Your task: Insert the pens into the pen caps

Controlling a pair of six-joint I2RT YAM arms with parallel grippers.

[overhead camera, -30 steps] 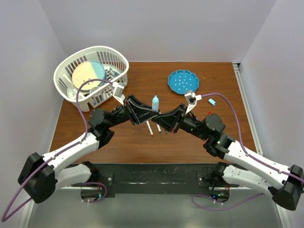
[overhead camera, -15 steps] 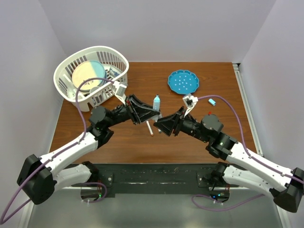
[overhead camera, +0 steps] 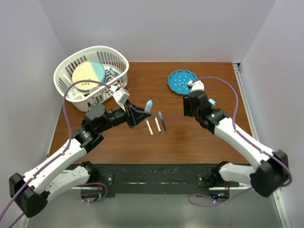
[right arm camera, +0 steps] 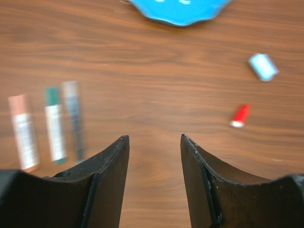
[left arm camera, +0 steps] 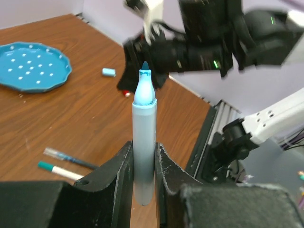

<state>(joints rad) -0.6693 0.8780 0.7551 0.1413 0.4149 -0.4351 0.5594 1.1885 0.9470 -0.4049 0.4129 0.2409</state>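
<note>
My left gripper (left arm camera: 143, 145) is shut on the barrel of a thick light blue pen (left arm camera: 144, 123), whose uncapped tip points away from me. From above, this pen (overhead camera: 149, 105) sticks out of the left gripper (overhead camera: 141, 113) over the table's middle. Three thin pens lie side by side on the wood: salmon-ended (right arm camera: 23, 133), green-ended (right arm camera: 54, 124) and dark blue (right arm camera: 74, 118). My right gripper (right arm camera: 153, 137) hangs open and empty above bare wood, right of them. A red cap (right arm camera: 240, 115) and a light blue cap (right arm camera: 262, 66) lie to its right.
A blue dotted plate (overhead camera: 183, 81) sits at the back, just behind the right wrist. A white slatted basket (overhead camera: 64, 66) holding a round yellow-and-blue dish stands at the back left. The table's right edge runs along a metal rail (overhead camera: 247, 102).
The right gripper has opened and swung away from the left gripper, back toward the plate. The dark blue pen now lies beside the other two. The left gripper kept its pen.
</note>
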